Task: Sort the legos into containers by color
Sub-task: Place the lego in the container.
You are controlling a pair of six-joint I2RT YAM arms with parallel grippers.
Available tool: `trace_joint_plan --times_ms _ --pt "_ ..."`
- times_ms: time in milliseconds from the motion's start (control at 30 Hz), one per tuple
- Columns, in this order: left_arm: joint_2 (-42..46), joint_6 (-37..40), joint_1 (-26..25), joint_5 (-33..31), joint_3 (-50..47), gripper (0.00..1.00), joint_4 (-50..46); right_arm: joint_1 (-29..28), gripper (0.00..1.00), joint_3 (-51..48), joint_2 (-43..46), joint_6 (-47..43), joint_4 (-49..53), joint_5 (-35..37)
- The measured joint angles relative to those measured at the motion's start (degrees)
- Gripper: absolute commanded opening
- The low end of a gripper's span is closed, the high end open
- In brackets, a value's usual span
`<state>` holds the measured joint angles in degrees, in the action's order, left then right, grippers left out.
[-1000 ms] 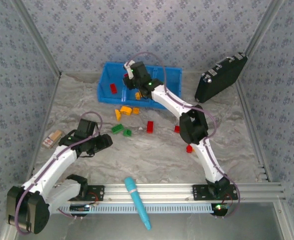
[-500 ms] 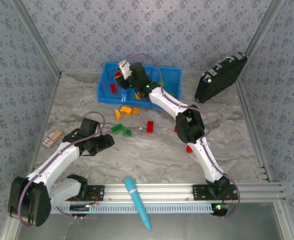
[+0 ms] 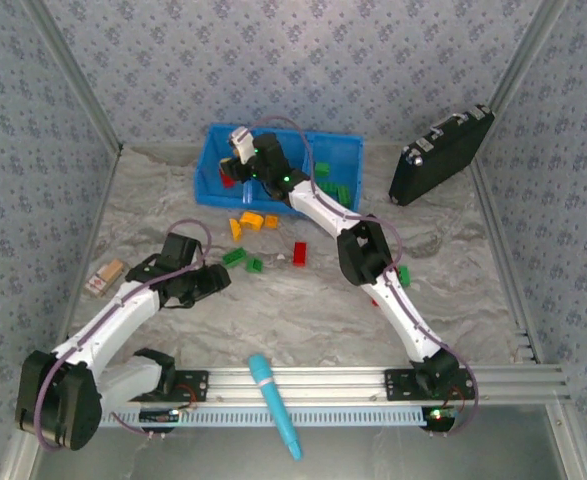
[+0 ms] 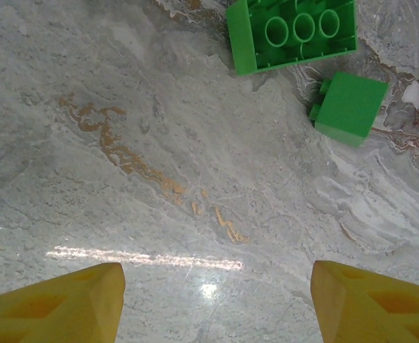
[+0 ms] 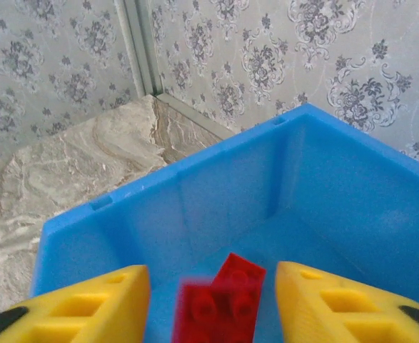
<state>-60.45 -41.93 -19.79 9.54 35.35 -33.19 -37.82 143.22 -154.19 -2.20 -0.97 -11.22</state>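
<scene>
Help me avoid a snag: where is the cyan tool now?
Top view: the cyan tool lies across the near-edge rail, between the left arm's base and the right arm's base, nearer the left.

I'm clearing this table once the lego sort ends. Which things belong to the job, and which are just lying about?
Belongs to the job: red bricks, orange-yellow bricks, green bricks, blue bin.
Just lying about: black hard case, cyan pen-like tool, small tan object by the left wall.
</scene>
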Motion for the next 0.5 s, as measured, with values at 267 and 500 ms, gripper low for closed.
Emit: trace_joint_plan --times_ms 267,500 --pt "-8.85 -1.62 -0.11 -3.8 4.98 0.7 0.63 0.02 0.66 0.11 0.39 -1.66 1.4 0.0" --pt "-17.27 -0.55 -0.22 -6.69 13.99 0.73 4.37 0.22 0.99 -11.41 10.34 -5.44 5.84 -0.61"
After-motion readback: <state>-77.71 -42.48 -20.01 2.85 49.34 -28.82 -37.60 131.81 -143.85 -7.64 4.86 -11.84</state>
